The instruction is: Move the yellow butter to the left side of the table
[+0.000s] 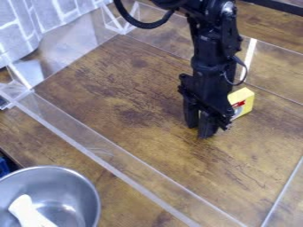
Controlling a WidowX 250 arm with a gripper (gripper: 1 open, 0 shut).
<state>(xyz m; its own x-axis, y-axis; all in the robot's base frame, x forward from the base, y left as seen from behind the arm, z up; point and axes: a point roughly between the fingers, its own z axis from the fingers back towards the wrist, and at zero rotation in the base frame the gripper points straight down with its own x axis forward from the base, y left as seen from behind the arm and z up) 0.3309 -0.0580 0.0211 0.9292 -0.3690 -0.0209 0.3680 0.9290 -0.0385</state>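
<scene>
Butter beside clenched gripper on streaked wood

Yellow butter in the right part of the view, on the dark brown counter, partly hidden behind the black gripper. Clenched, with fingertips low over the wood and the butter outside them, beyond and to the right. Too much overlap to tell whether touching.

Broad open stretch of wood to the left of the gripper, reaching to a clear acrylic strip on a long diagonal, from upper left down to lower centre. More bare wood below the gripper and a narrower band to the right of the butter, up to a thin pale edge line.

Worn, lighter streaks through the wood grain. Boxy, sharp-cornered butter, with red and white print on the visible face. Jointed, matte and knobbly on the arm, with a black cable in a loop near the top. At lower left, beyond the acrylic, round smooth metal bowl with a white object inside, shape cut off by the frame. Crinkled, whitish translucent material at upper left.
</scene>
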